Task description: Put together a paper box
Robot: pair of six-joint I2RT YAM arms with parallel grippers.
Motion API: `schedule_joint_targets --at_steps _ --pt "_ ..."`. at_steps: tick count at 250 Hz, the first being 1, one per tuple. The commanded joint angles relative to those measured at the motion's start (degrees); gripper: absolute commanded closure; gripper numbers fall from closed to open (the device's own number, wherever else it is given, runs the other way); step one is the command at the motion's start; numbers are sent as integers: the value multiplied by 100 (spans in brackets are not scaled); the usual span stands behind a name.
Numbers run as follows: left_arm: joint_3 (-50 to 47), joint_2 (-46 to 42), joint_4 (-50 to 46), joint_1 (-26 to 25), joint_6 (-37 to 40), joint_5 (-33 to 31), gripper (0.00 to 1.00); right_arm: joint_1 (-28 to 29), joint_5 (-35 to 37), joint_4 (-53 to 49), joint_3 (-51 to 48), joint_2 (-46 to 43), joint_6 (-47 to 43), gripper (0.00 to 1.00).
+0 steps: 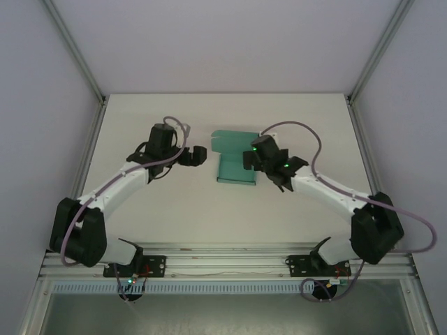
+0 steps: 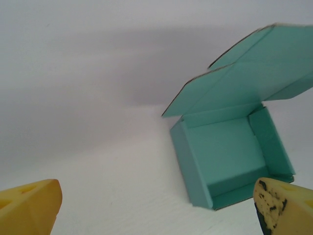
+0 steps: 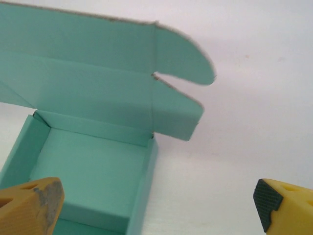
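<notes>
White matte tabletop (image 1: 174,209) lies ahead of you, closed in by pale walls (image 1: 42,105) and metal corner posts (image 1: 73,45). You find the paper box (image 1: 234,164) in the far half, about midway between the left and right edges, between the two grippers. From above, the right gripper (image 1: 253,159) covers the box's right side. In both wrist views the yellow fingers (image 2: 29,208) are cut off by the frame's lower edge. The box is thin teal card: a shallow tray with upright walls, lid (image 3: 88,63) raised, with rounded side tabs (image 3: 183,54). Your left gripper (image 2: 156,210) is spread wide and holds nothing. Your right gripper is likewise released.
</notes>
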Motion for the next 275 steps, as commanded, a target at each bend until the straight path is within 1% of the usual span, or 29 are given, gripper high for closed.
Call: schedule_joint_targets --at_steps 1,23,37,54,63,89,105,124,150,165,180,190,200,211,225,237,253,264,275 --pt "652 423 -480 -50 1127 738 0 -470 -1164 459 -68 -309 -1606 0" --pt "1108 845 -817 -75 1830 1149 0 -931 -2338 453 72 -306 -2405 0" --pt "1407 1148 -1083 -88 2302 1355 0 -1174 -2815 303 294 -136 -2822 0" --pt "1832 1512 -1480 -123 2761 1408 0 -1415 -3467 -304 761 238 -3529 0" --pt "2057 1710 -1634 -131 2931 1358 0 -1488 -3615 -602 1029 485 -3783 1" --pt "2781 2320 -2187 -157 3301 1258 0 -1577 -3641 -1311 1772 1162 -4171 10" --pt "3239 2627 -2642 -173 3513 1365 1 -1607 -3616 -1590 2112 1474 -4312 18" --pt "3513 2788 -2827 -215 3720 1290 7 -1616 -3607 -1792 2400 1733 -4403 31" --pt "3769 2973 -2990 -275 3887 1201 18 -1616 -3568 -2076 2642 1957 -4515 43" --pt "3816 3000 -2974 -290 3908 1109 20 -1624 -3537 -2142 2675 2017 -4545 46" --pt "3870 3024 -2923 -305 3943 1053 27 -1627 -3489 -2148 2659 2047 -4606 51" --pt "3936 3050 -2975 -317 4017 1126 28 -1628 -3465 -2165 2658 2072 -4660 52" --pt "4015 3070 -3041 -327 4069 1196 31 -1635 -3437 -2203 2676 2102 -4702 57" --pt "4081 3095 -3060 -342 4130 1207 34 -1640 -3399 -2282 2727 2160 -4748 58" --pt "4166 3152 -3109 -381 4208 1127 45 -1633 -3390 -2385 2820 2229 -4793 61" --pt "4274 3237 -3217 -412 4282 1057 51 -1639 -3341 -2434 2885 2285 -4796 62" --pt "4435 3370 -3422 -461 4370 972 60 -1649 -3291 -2438 2930 2331 -4807 68" --pt "4517 3449 -3522 -494 4398 907 62 -1645 -3296 -2468 2957 2358 -4835 70" --pt "4541 3478 -3553 -516 4418 841 70 -1645 -3308 -2514 2982 2376 -4874 74"
